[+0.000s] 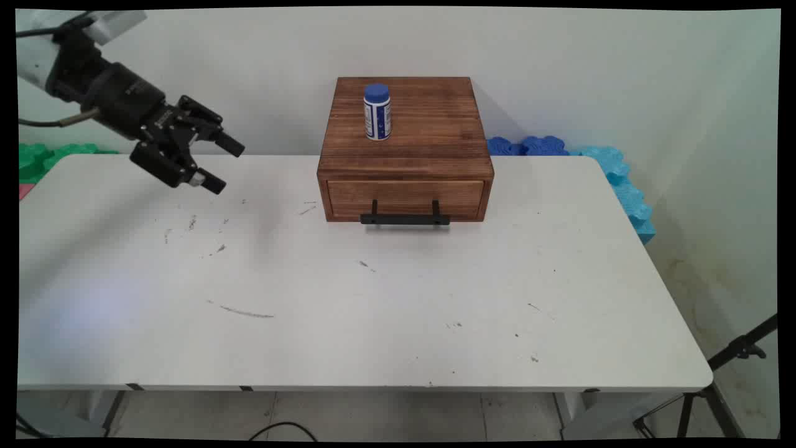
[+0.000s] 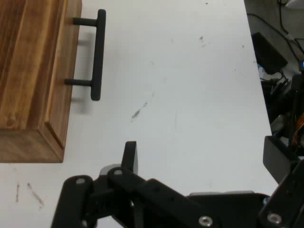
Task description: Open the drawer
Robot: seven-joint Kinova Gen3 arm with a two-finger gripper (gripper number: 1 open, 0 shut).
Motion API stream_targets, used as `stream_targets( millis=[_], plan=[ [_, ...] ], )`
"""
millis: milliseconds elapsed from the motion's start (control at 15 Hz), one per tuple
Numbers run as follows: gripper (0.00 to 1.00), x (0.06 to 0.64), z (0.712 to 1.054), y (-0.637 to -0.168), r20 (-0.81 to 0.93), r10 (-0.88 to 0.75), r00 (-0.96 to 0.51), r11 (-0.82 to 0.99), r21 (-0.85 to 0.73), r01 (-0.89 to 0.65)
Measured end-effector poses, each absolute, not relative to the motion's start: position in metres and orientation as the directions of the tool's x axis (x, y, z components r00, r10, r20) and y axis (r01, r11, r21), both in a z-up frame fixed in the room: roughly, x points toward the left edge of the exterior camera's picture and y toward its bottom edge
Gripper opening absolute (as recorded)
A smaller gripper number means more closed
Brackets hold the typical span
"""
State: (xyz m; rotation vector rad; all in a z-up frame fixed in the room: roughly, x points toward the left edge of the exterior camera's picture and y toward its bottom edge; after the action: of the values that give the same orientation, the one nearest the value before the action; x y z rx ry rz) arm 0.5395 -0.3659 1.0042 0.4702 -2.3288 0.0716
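there the end effector (image 1: pixel 222 163) hangs spread, tilted toward the wooden box (image 1: pixel 405 149).

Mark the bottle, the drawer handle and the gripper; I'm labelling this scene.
bottle (image 1: pixel 377 118): main view, its label.
drawer handle (image 1: pixel 405 219): main view, bar's middle.
gripper (image 1: pixel 222 163): main view, between its fingertips.

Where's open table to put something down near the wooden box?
The table is bare in front of the box's handle to the near edge, and right of the box. Left of it the surface is bare too, but the gripper hangs above. The box top holds a bottle.
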Motion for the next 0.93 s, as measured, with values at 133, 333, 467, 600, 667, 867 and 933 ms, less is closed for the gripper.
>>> stream_targets(
  millis=[133,333,467,600,667,867,933],
  plan=[
    [1.0,0.529,1.008,-0.373,0.68,-0.315,-0.662,0.932,0.09,-0.351],
    [1.0,0.51,1.014,-0.385,0.668,-0.323,-0.67,0.931,0.098,-0.351],
    [1.0,0.497,1.017,-0.393,0.66,-0.33,-0.675,0.929,0.101,-0.355],
    [1.0,0.485,1.019,-0.4,0.654,-0.334,-0.679,0.928,0.102,-0.357],
    [1.0,0.476,1.02,-0.404,0.65,-0.335,-0.682,0.928,0.101,-0.359],
    [1.0,0.455,1.02,-0.412,0.641,-0.336,-0.69,0.926,0.091,-0.366],
    [1.0,0.445,1.019,-0.415,0.637,-0.334,-0.694,0.926,0.084,-0.368]
  ],
)
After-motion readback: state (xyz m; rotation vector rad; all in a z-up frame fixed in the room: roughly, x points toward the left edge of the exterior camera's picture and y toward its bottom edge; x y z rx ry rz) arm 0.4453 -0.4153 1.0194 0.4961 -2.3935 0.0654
